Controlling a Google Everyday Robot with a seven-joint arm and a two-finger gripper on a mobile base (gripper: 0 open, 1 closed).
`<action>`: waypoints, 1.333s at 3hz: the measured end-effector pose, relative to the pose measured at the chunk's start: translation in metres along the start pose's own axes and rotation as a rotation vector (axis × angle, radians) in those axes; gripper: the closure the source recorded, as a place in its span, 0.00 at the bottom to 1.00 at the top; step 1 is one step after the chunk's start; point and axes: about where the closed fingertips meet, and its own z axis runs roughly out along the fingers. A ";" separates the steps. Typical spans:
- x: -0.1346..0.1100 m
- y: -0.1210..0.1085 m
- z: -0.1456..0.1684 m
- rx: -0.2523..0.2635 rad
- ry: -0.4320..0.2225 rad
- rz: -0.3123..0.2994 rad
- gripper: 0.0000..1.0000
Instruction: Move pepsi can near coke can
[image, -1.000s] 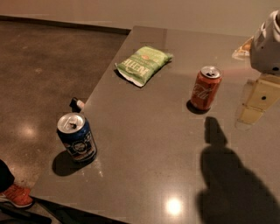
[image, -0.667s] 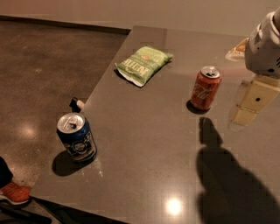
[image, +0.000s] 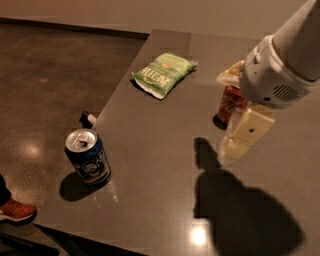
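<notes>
Camera view: grey bench (image: 160, 165), seen from above. Pepsi can (image: 87, 156), lower left of the frame, stands upright near the bench's left edge, untouched. Coke can (image: 231, 104), centre right, stands upright and is partly hidden behind the arm's white wrist. It is well apart from the blue can, so the move is not yet begun. Tool (image: 231, 150), right of centre, hangs over the bench just below the coke can; its fingers are wide apart. It appears positioned to cross toward the pepsi can. Green snack bag (image: 164, 74), upper centre, lies flat, clear of that path.
</notes>
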 end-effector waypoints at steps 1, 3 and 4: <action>-0.032 0.025 0.035 -0.077 -0.121 0.008 0.00; -0.093 0.062 0.090 -0.163 -0.327 -0.016 0.00; -0.122 0.075 0.109 -0.182 -0.413 -0.037 0.00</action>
